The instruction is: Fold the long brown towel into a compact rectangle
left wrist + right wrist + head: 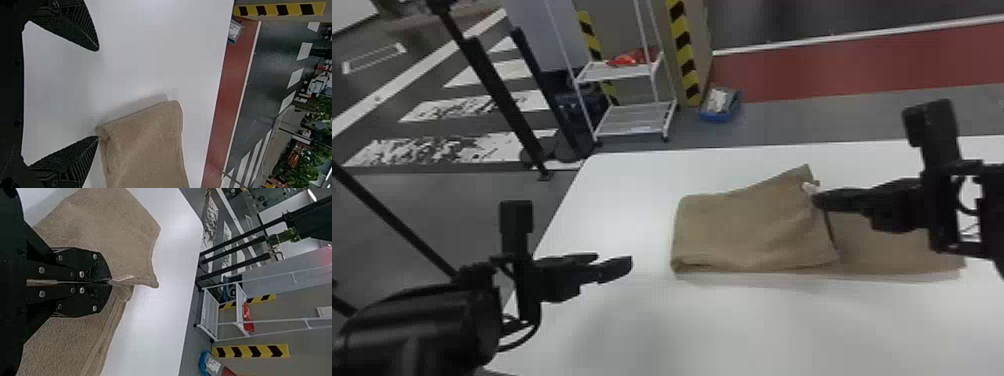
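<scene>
Head view: I noted one brown towel (747, 230), doubled over at its left end, on the white table (632, 325). Item: my right gripper (817, 200), pinching the lifted upper layer, seemingly beside a pale tag (810, 188). Item: my left gripper (615, 261), which hung with fingers spread near the fold.

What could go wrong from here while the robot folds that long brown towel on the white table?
The black right gripper grips the long brown towel at one spot, beside a small white tag, so the rest of that edge may sag or land crooked. The black left gripper is open and off the towel, so a pull from the right might drag the folded end along the white table.
</scene>
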Controlling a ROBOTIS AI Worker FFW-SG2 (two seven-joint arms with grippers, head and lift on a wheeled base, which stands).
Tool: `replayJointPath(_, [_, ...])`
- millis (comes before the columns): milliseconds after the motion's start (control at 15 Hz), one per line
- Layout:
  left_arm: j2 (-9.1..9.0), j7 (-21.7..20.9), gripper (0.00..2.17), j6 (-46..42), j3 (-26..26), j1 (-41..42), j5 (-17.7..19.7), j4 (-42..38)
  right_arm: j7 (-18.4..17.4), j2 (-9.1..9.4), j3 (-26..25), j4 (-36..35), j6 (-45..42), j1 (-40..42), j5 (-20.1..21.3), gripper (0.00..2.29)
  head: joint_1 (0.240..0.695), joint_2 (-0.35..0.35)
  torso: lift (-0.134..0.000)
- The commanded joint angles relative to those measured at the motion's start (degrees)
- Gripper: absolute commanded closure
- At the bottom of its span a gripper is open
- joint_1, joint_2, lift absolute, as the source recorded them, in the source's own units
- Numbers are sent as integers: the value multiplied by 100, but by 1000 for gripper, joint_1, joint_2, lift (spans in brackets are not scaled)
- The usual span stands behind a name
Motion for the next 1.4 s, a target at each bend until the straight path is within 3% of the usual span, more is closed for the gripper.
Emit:
replayJointPath(0, [2,6,87,-50,-5,-22,29,-1,-2,23,-299,-28,35,4,0,1106,695,350,-123])
replayJointPath(467, [20,24,87,-85,-5,-39,47,78,-11,23,-993,157,193,30,-17,1106,695,287,-123])
replayJointPath(1000, [20,33,87,-138,-22,-136,47,157,42,23,-1415,-757,1160,118,-474,1106,695,260,-123])
replayJointPath(1333, [46,59,87,-243,-84,-189,56,333,-2,23,-2180,-1003,1423,188,-633,1106,695,235,-123])
